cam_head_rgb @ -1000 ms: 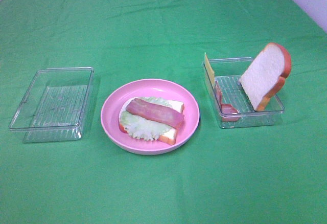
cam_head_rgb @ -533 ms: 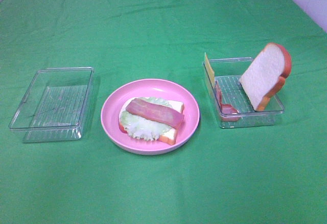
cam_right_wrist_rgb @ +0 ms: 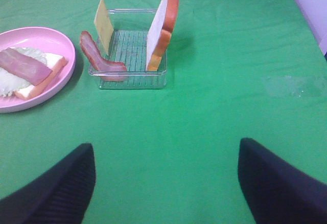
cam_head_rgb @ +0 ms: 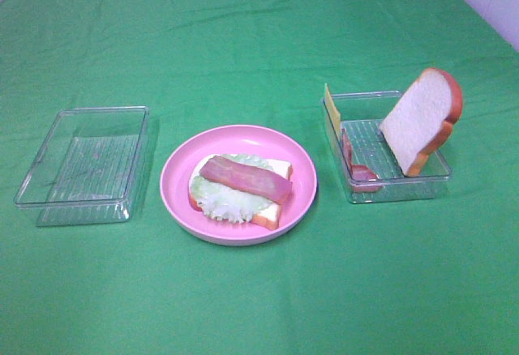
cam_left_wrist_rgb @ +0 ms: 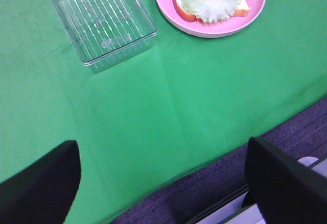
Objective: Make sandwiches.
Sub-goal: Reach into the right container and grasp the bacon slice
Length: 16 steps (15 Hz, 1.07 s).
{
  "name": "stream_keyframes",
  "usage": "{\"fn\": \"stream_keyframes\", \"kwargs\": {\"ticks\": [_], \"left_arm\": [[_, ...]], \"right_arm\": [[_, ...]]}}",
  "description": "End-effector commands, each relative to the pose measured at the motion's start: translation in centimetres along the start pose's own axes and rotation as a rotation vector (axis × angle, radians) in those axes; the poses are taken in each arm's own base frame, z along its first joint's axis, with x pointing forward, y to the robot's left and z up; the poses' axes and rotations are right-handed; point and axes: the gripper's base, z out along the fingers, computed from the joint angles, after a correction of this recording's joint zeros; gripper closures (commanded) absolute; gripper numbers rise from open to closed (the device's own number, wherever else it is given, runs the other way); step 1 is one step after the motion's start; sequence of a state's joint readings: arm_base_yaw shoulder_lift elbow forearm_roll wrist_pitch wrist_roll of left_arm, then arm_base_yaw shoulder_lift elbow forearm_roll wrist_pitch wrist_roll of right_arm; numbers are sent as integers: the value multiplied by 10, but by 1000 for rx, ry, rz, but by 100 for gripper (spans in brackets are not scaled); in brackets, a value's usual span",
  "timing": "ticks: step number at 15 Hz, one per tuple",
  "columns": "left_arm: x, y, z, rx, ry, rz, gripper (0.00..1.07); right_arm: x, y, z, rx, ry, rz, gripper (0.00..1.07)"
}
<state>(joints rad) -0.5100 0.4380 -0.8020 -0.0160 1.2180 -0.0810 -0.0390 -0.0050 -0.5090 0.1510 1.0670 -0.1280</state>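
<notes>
The left pincer [cam_left_wrist_rgb: 162, 147] hangs over the near left edge of the green-covered desk [cam_head_rgb: 259, 47]. Its jaws are spread wide with nothing between them, and it is well apart from everything laid out.

Farther in on the left sits the left tray [cam_head_rgb: 89, 164], clear plastic with a ribbed floor, flat on the desk. Just right of it, not touching, is the plate [cam_head_rgb: 172, 177], pink and round, near the middle of the desk.

On the plate lies the sandwich [cam_head_rgb: 235, 193], open on top:
- The base slice [cam_head_rgb: 272, 213], white with an orange-brown crust, lies flat.
- Lettuce [cam_head_rgb: 223, 201] spreads over it and hangs past its near left edge.
- A bacon strip [cam_head_rgb: 245, 178] lies across the lettuce on a slant, from far left to near right.

Right of the plate and apart from it is the right tray [cam_head_rgb: 397, 189], also clear.
- Cheese [cam_head_rgb: 331, 108] stands on edge at its far left corner.
- The spare bacon [cam_head_rgb: 353, 164] stands on edge along the left wall, its near end curled toward the tray's middle.
- The second slice [cam_head_rgb: 420, 120] stands on edge at the right side, tilted, its rounded top rising above the rim and leaning right.

The right pincer [cam_right_wrist_rgb: 166, 150] hangs over the near right part of the desk. Its jaws are wide and grip nothing, and it is well short of the right tray.
</notes>
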Motion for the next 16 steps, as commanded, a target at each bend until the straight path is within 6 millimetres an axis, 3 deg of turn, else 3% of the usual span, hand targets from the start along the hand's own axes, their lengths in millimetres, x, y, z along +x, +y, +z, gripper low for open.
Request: {"fn": "stream_keyframes", "kwargs": {"ticks": [1, 4, 6, 9, 14, 15, 16], "left_arm": [[31, 2, -12, 7, -23, 14, 24], [82, 7, -34, 19, -277, 82, 24], [85, 7, -28, 14, -264, 87, 24], [83, 6, 1, 27, -241, 81, 24], [79, 5, 9, 35, -295, 77, 24], [79, 5, 12, 34, -302, 82, 24], [79, 5, 12, 34, -302, 82, 24]], "right_arm": [[1, 0, -1, 5, -23, 10, 34], [-5, 0, -3, 5, -45, 13, 34], [-18, 0, -2, -1, -96, 24, 34], [-53, -2, 14, -32, -100, 68, 34], [-105, -3, 67, -150, 136, 166, 34], [-125, -4, 102, -224, 282, 176, 34], [-134, -4, 121, -267, 349, 177, 34]]}}
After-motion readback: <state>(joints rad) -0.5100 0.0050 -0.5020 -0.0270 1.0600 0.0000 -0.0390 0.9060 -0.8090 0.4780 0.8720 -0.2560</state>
